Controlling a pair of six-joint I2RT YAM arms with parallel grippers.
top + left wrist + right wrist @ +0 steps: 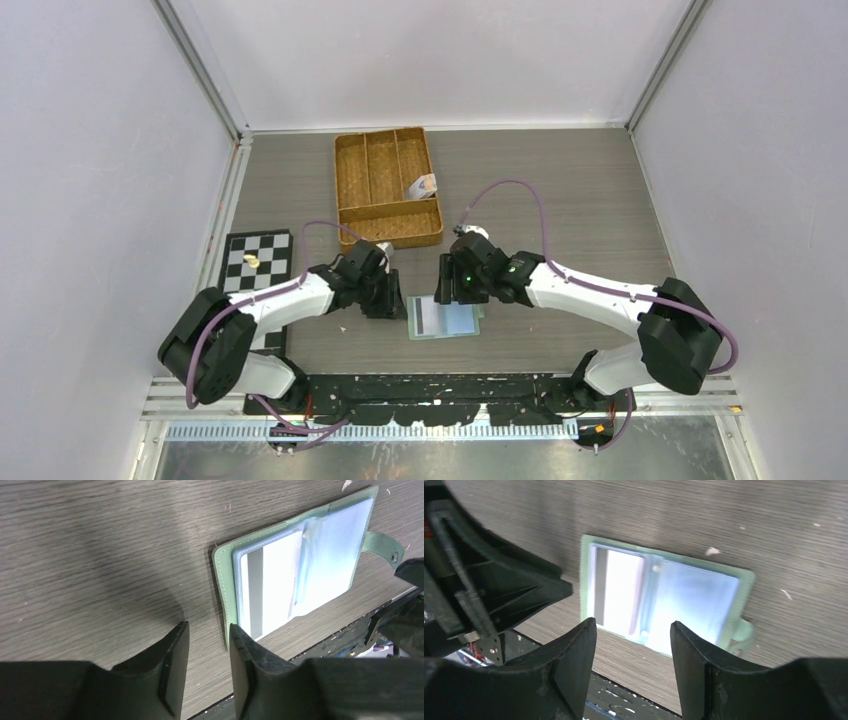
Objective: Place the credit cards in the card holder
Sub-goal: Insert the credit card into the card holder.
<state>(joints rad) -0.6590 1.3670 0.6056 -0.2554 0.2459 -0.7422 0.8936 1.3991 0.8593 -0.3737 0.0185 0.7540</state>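
Observation:
The sage-green card holder [445,318] lies open and flat on the table between my two grippers. Its left clear pocket holds a silvery-white card with a grey stripe [272,585]; the right page looks pale blue [330,545], and I cannot tell whether that is a card. My left gripper [395,300] is just left of the holder, low over the table, jaws slightly apart and empty [209,630]. My right gripper [455,293] hovers over the holder's far edge, open and empty [634,627]. The holder [585,580] and the striped card [621,590] show below it.
A large woven brown divided tray [385,185] stands behind the grippers with a small pale object [422,186] in its right compartment. A black-and-white checkerboard [257,262] with a small gold piece lies at the left. The table's front edge is close below the holder.

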